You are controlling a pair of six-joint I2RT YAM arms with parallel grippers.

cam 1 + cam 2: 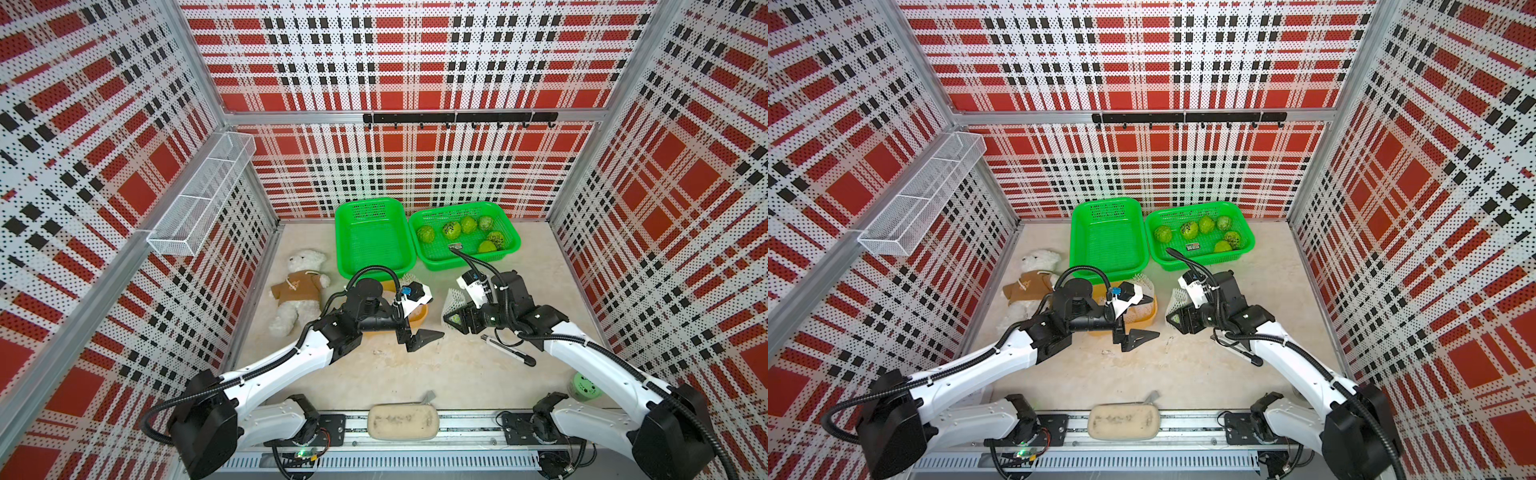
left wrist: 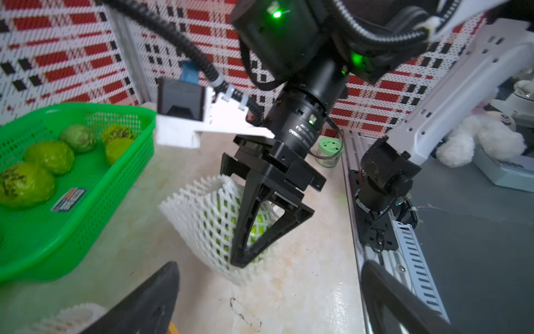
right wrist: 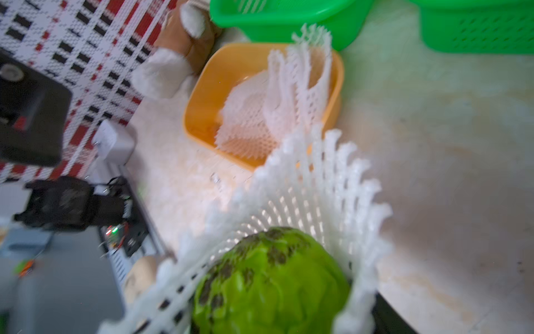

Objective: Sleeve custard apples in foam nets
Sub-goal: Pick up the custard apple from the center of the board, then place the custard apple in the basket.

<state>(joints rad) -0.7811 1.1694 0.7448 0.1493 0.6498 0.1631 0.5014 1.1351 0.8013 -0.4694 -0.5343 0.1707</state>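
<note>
Clamped in right claw (image 2: 254, 248) over the counter (image 1: 395, 374): bumpy yellow-green custard apple (image 3: 271, 283), seated inside white diamond-mesh foam net (image 3: 318, 185). Spread wide, empty, nearby: left claw (image 1: 422, 338). Lying in perforated green plastic basket (image 1: 513, 241): six more fruits (image 1: 451, 229).

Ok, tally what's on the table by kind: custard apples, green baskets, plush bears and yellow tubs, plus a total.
Custard apples: 7 (6 loose in one green basket, 1 sleeved in a foam net)
Green baskets: 2
Plush bear: 1
Yellow tub: 1
Total: 11
</note>
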